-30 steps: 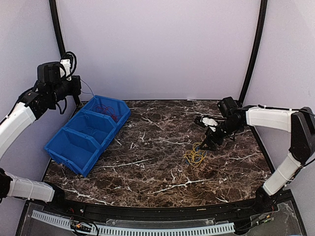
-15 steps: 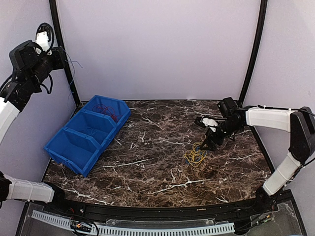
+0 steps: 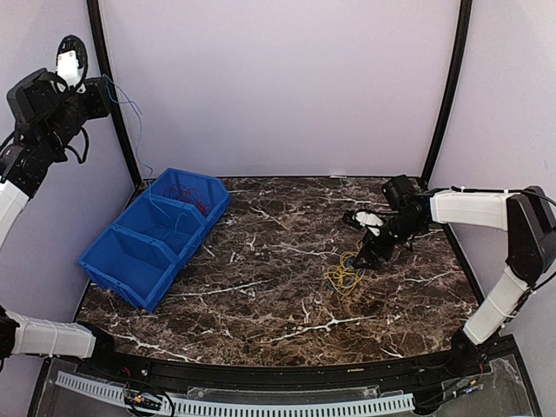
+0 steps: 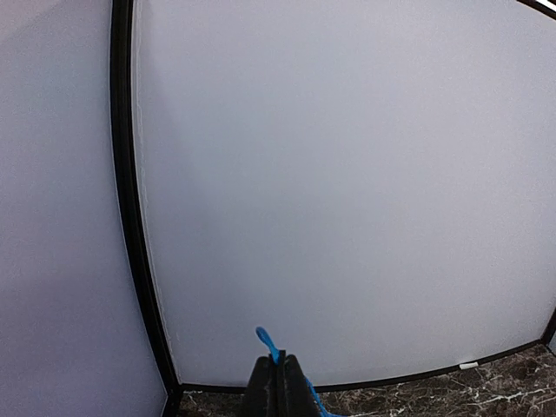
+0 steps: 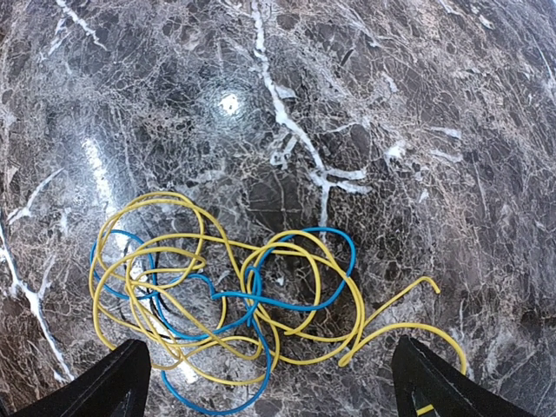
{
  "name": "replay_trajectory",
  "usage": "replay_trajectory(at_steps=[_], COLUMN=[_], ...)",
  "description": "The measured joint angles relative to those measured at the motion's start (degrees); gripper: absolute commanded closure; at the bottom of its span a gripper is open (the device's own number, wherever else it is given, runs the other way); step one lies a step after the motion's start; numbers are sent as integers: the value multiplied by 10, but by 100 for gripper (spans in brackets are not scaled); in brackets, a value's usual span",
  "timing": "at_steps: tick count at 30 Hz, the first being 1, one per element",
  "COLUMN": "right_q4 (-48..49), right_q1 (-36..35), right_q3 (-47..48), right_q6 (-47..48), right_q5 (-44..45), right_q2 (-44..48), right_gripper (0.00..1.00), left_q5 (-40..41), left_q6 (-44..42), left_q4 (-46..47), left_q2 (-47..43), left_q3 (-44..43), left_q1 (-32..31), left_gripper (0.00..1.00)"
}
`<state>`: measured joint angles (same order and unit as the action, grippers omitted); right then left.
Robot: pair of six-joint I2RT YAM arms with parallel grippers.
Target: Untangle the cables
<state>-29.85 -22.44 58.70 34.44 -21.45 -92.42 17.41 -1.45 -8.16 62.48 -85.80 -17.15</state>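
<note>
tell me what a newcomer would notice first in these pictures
The left tool, held high at the upper left, is shut on a thin blue cable that trails down toward the blue bin, where a red cable lies in the far compartment. On the marble table right of centre, the open right tool hovers over a yellow and blue tangle.

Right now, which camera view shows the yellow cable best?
Right wrist: the yellow cable is large and sharp, its loops crossing the blue cable. Top view shows only a small yellow clump on the table; left wrist shows none of it.
</note>
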Motion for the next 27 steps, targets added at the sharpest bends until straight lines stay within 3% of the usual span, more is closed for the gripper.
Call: replay_trajectory(at_steps=[27], right_q4=[-2], right_q1=[0], right_q3=[-1], right_q6=[5], right_q5=[-6], right_q2=[-1], right_gripper=[1], left_q5=[53], left_q6=[31], left_q4=[-28], left_q2=[44], left_q3=[200], left_q1=[2], left_gripper=[100])
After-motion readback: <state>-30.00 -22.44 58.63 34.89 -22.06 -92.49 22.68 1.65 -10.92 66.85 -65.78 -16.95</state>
